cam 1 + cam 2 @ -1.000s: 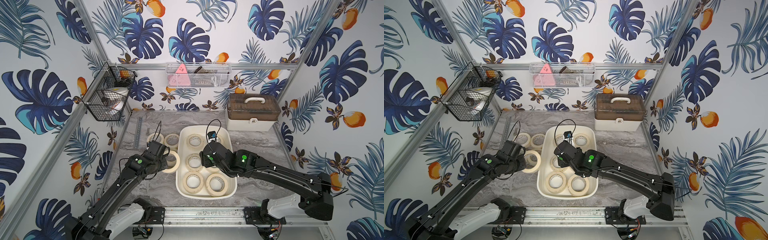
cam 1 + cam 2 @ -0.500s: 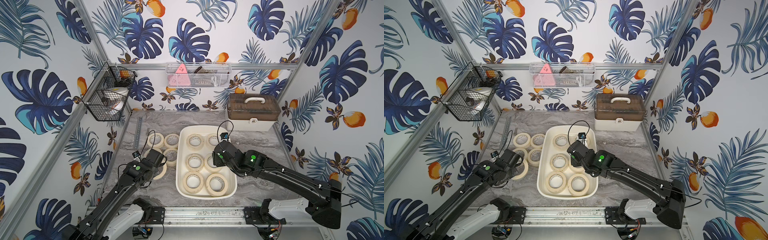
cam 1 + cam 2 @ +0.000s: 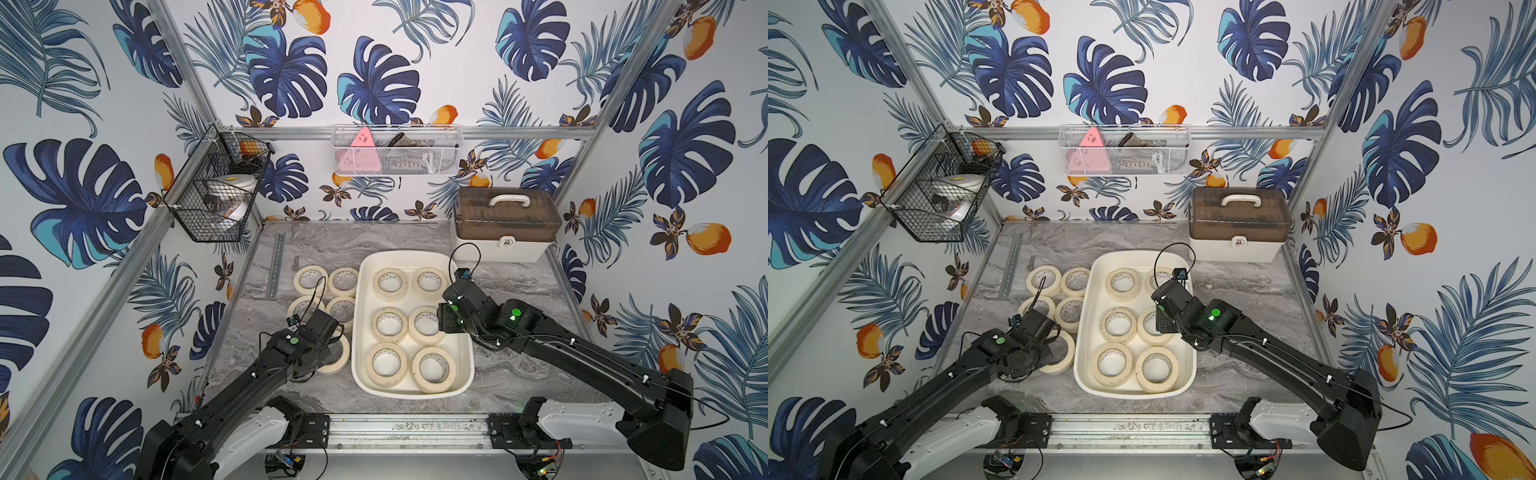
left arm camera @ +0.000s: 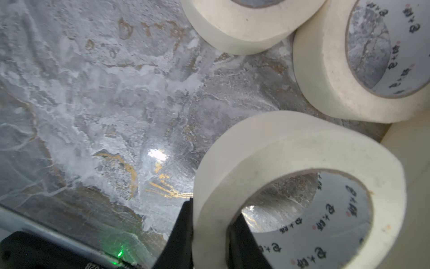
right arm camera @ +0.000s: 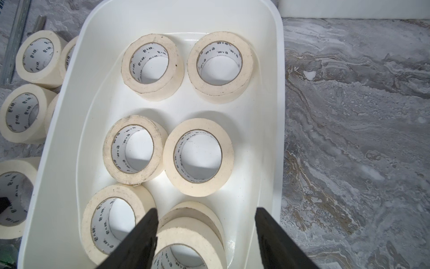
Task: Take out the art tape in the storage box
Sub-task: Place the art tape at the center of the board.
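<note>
The storage box (image 3: 411, 254) (image 3: 1133, 395) (image 5: 69, 130) sits mid-table and holds several art tape rolls (image 3: 389, 325) (image 5: 197, 156). Several more rolls (image 3: 310, 279) (image 3: 1043, 279) lie on the table to its left. My left gripper (image 3: 332, 336) (image 3: 1054, 337) (image 4: 210, 216) is shut on the wall of one roll (image 3: 338, 355) (image 4: 302, 186), which is tilted low over the table beside the box's left wall. My right gripper (image 3: 442, 322) (image 3: 1160, 320) (image 5: 204, 233) hangs open over the box's right side, above a roll, gripping nothing.
A brown-lidded case (image 3: 505, 224) stands at the back right. A black wire basket (image 3: 216, 191) hangs on the left wall and a white mesh basket (image 3: 397, 151) on the back wall. A metal rail (image 3: 276, 266) lies at the back left.
My left gripper has carried its roll toward the table's front, left of the box. My right gripper has moved from over the box's middle to its right side.
</note>
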`<control>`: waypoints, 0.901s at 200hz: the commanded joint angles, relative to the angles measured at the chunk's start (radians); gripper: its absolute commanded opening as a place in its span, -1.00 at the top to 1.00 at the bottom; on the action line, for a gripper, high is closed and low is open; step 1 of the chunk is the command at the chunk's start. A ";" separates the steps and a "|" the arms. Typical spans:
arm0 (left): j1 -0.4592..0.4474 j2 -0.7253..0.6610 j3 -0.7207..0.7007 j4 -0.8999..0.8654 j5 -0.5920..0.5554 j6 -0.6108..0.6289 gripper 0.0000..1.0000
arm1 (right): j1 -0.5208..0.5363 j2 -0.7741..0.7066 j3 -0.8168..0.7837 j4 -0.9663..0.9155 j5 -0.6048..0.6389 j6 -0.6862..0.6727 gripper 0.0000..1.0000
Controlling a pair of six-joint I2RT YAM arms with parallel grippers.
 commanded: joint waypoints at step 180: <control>-0.062 0.209 -0.003 0.230 -0.019 0.027 0.24 | -0.093 -0.010 -0.036 -0.061 -0.283 -0.063 -0.40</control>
